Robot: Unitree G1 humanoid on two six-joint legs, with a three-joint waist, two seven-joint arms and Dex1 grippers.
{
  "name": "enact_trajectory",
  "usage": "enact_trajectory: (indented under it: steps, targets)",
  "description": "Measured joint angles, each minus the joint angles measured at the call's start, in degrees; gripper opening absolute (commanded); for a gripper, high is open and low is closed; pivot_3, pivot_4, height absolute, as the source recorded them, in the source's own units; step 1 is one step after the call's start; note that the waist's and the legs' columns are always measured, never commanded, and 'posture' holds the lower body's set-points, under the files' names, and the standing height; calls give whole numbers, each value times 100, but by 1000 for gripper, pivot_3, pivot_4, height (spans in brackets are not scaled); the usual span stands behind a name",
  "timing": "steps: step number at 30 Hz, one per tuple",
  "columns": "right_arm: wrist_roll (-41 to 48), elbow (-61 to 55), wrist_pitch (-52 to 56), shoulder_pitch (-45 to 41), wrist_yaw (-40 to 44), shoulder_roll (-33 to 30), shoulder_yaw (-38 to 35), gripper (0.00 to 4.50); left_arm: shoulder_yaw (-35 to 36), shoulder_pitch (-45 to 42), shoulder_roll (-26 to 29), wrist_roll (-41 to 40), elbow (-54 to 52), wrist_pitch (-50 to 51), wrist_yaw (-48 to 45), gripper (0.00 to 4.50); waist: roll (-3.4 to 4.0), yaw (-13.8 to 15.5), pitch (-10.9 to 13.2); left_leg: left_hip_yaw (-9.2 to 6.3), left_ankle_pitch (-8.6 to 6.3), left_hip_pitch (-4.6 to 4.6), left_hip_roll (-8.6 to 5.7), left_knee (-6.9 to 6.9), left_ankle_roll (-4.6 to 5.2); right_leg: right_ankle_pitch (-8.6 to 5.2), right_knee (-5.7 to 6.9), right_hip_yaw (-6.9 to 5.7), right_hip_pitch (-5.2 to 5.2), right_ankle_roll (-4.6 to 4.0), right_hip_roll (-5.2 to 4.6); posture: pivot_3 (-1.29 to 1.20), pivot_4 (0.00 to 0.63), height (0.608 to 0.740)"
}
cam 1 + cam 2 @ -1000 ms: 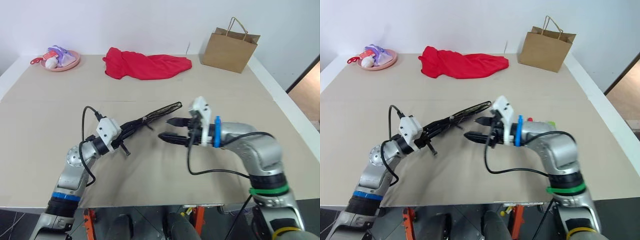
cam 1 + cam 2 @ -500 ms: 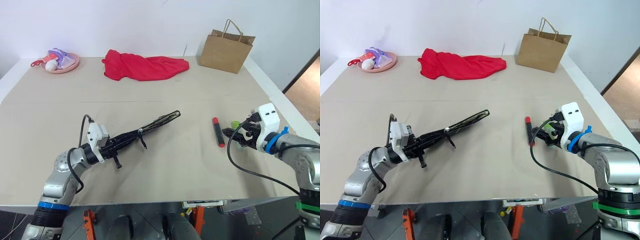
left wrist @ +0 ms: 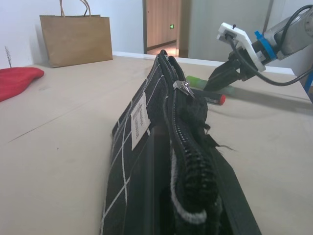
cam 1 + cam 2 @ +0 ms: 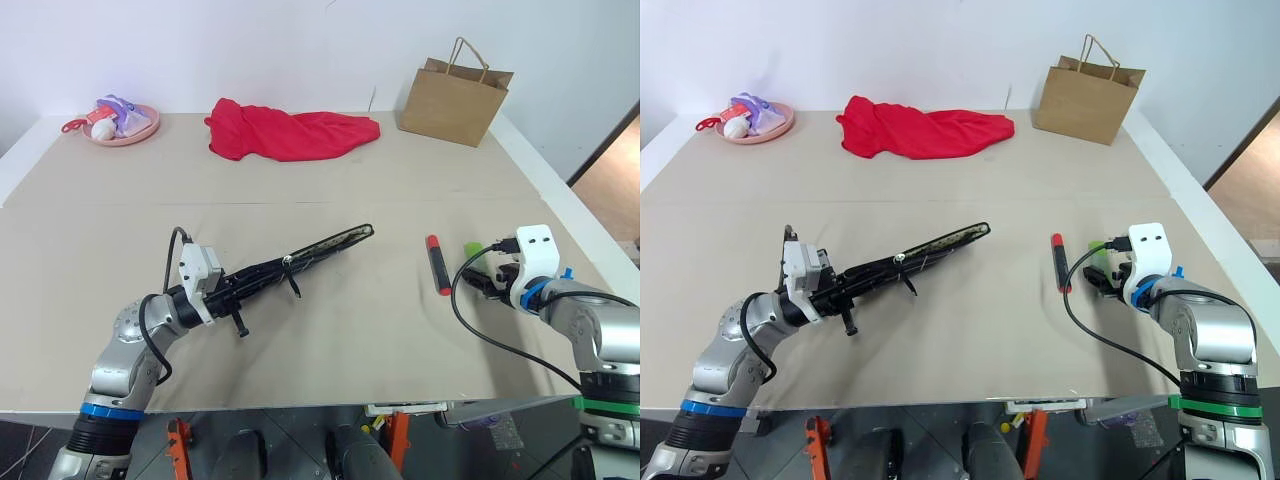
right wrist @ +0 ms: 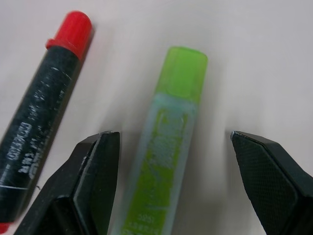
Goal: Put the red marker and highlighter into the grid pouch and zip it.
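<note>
My left gripper (image 4: 232,287) is shut on one end of the grid pouch (image 4: 312,249), a black pouch with white lines that hangs edge-on above the table. Its zipper edge faces up, with the pull (image 3: 181,86) towards the far end. Over at the right the red marker (image 4: 437,263) and the light green highlighter (image 4: 471,248) lie side by side on the table. My right gripper (image 4: 478,282) is low over the highlighter and open. In the right wrist view its fingers (image 5: 93,169) stand on either side of the highlighter (image 5: 171,147), with the marker (image 5: 39,112) outside them.
At the back right a brown paper bag (image 4: 455,95) stands upright. A red cloth (image 4: 290,130) lies at the back middle, and a pink plate (image 4: 125,130) with small toys at the back left. The table's right edge runs close past my right arm.
My right arm swung from the middle, next to the pouch, out to the right and dropped low over the highlighter. The left gripper keeps the pouch, rolled a little.
</note>
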Motion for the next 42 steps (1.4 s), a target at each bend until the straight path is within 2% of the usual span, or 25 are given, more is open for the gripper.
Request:
enact_trajectory:
  steps: [3,4,5,6,8,9,10,11,12,16,19,21,25,28,30,35,42]
  targets:
    - [37,-121,72,166,-93,94,-202,3917,6,7,-11,0,-68,26,50,0,0,3,0,-1,0,0,-1,1,0,-1,0,-1,3,2,-1,0,150,740]
    - [39,-169,105,200,-120,102,-227,3692,6,7,-12,0,-75,29,52,0,0,3,0,-1,0,0,-1,1,0,-1,0,-1,3,2,-1,0,150,740]
    - [41,-193,116,222,-135,106,-240,3402,7,7,-12,0,-75,31,52,0,-1,5,-1,-2,0,0,-1,1,0,-1,0,-2,4,3,-2,0,150,740]
    - [50,-258,137,291,-150,133,-281,2857,8,6,-13,0,-78,36,51,0,-1,13,-1,-3,0,0,-2,1,0,-2,-1,-3,5,3,-3,0,150,740]
    - [70,-354,145,372,-154,194,-333,2596,11,4,-13,0,-77,37,45,0,-1,18,-2,-4,0,0,-2,2,0,-2,-1,-4,6,3,-3,0,150,740]
    - [91,-379,142,404,-155,201,-346,1880,11,4,-12,3,-76,37,31,0,-1,18,-2,-5,0,0,-4,3,0,-1,-1,-4,7,5,-4,0,150,740]
    - [101,-402,134,432,-156,219,-367,1641,11,4,-6,18,-75,31,5,0,-1,19,-2,-5,0,0,-4,4,0,-1,-1,-4,8,5,-4,0,150,740]
    - [105,-416,116,444,-164,227,-368,1175,7,4,8,45,-69,9,-43,0,-1,18,-2,-4,0,1,-4,5,0,0,-1,-3,8,6,-4,0,150,740]
    - [109,-415,103,447,-167,229,-373,1071,-5,5,23,84,-64,-12,-92,0,-1,17,-2,-4,0,1,-5,5,0,0,-1,-3,8,6,-4,0,150,740]
    - [99,-369,-12,421,-181,239,-371,1076,-85,83,105,304,60,-244,-343,0,0,13,-2,-1,0,3,-4,4,0,1,-1,-1,6,6,-3,0,150,740]
    - [-40,-180,-535,233,-123,242,-295,1076,-139,171,105,366,138,-340,-461,0,3,6,0,10,0,3,-4,4,0,3,-1,8,2,7,-4,0,150,740]
    - [-80,-224,-1019,68,212,83,-99,1076,-144,175,96,397,162,-375,-474,0,5,-17,1,21,0,4,0,2,0,6,-1,17,-3,7,0,0,150,740]
    - [56,-1054,-1953,47,1634,-756,359,1076,-144,177,78,411,181,-409,-494,0,18,-8,5,19,-3,3,2,-6,4,0,-1,13,-5,11,1,0,150,740]
    - [202,-1856,-2511,396,2986,-1762,658,1076,-154,196,43,450,223,-488,-539,0,17,20,5,10,-9,0,1,-5,10,-10,-8,2,-1,9,-3,0,150,740]
    - [158,-1938,-2708,406,3444,-2022,892,1076,-154,224,24,477,259,-495,-542,0,14,18,5,15,-9,-1,0,0,9,-7,-11,7,0,11,-6,0,150,740]
    - [30,-2018,-2958,68,3924,-2180,1283,1076,-173,242,-33,530,268,-507,-535,0,14,2,5,29,-6,10,2,6,5,10,-10,20,1,11,-4,0,150,740]
    - [-233,-1914,-3132,-251,3965,-2042,1713,1076,-177,265,-66,556,268,-591,-534,0,14,10,5,31,-6,8,2,4,4,7,-9,22,-1,13,-4,0,150,740]
